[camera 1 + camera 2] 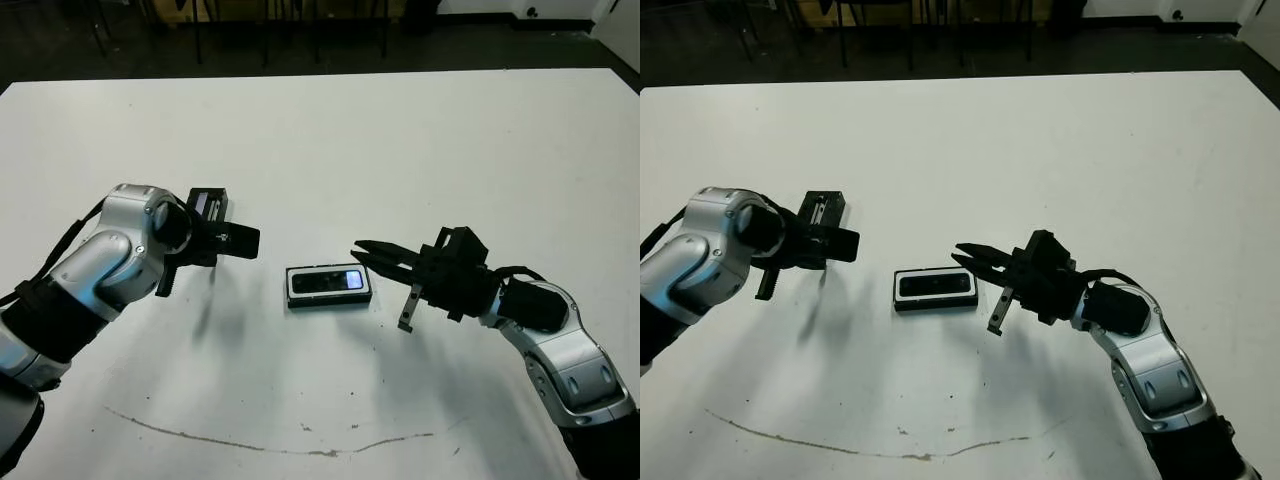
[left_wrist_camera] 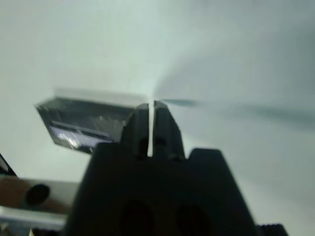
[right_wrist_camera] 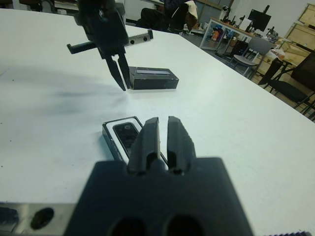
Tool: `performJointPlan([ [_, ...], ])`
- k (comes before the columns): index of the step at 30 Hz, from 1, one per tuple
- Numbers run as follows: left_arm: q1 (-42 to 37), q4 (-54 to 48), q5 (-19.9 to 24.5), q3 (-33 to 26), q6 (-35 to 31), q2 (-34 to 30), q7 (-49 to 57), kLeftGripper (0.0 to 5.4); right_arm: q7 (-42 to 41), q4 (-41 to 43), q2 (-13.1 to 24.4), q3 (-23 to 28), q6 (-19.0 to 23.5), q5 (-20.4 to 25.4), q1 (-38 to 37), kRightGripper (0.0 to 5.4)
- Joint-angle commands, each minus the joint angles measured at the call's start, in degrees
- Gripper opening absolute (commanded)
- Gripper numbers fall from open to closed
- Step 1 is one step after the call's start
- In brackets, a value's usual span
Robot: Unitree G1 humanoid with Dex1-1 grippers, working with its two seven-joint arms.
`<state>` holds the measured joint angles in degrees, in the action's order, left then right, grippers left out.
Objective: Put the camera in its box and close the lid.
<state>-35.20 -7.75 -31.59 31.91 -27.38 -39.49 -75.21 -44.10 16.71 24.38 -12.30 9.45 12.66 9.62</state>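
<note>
The box (image 1: 290,290), a shallow black tray with white lining, lies in the middle of the table. Inside it rests the camera (image 1: 325,282), a slim black bar with a bluish glint at its right end. Behind and to the left lies the lid (image 1: 208,204), a black slab with its pale grey stripe facing up. My left gripper (image 1: 245,241) is shut and empty, hovering just in front of the lid; the lid (image 2: 83,123) shows beside its tips. My right gripper (image 1: 362,252) is shut and empty, pointing at the box's right end; the box (image 3: 109,136) shows just beyond its fingertips.
A thin dark scuff line (image 1: 250,440) runs across the table near the front edge. Chairs and desks (image 3: 236,44) stand beyond the table on a dark floor. White tabletop stretches behind the box and to both sides.
</note>
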Motion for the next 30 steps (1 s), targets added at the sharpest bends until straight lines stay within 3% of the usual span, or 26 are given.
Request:
performJointPlan([
  [1,3.1,-6.4,4.0,-3.2,-1.6,0.6,0.5,0.00,0.1,0.2,0.5,-0.3,1.4,-0.2,-0.4,0.02],
  [4,4.8,-11.7,8.8,-6.7,-2.8,0.9,1.3,0.00,0.0,0.4,0.7,-0.4,2.8,-0.1,-0.2,0.02],
  [8,8.1,-17.4,12.2,-11.2,-6.7,0.8,5.0,0.00,-0.1,-1.5,-0.7,-0.2,0.0,0.3,-0.5,0.02],
  [12,16.1,-22.9,15.0,-20.0,-6.7,2.1,14.6,0.00,-0.1,-3.4,-1.5,-0.3,-2.2,-0.1,-0.7,0.02],
  [15,25.0,-25.9,16.7,-29.2,-6.1,9.5,28.5,0.00,0.2,-4.4,-2.1,0.0,-2.1,0.2,-0.6,0.02],
  [18,31.4,-25.7,16.3,-34.1,-2.9,18.5,43.6,0.00,0.8,-5.1,-2.0,0.0,-1.2,-0.3,-0.3,0.02],
  [21,34.6,-25.6,16.1,-35.0,-1.6,24.7,53.4,0.00,0.5,-6.5,-2.4,0.2,-1.7,0.1,-0.2,0.02],
  [24,36.1,-25.7,18.7,-35.1,-1.8,31.1,59.7,0.29,0.8,-7.5,-2.6,0.3,-1.5,0.0,0.2,0.00],
  [30,34.1,-23.6,21.3,-34.7,-6.0,39.2,68.5,1.35,0.3,-10.4,-3.1,0.5,-5.9,-0.7,0.7,0.00],
])
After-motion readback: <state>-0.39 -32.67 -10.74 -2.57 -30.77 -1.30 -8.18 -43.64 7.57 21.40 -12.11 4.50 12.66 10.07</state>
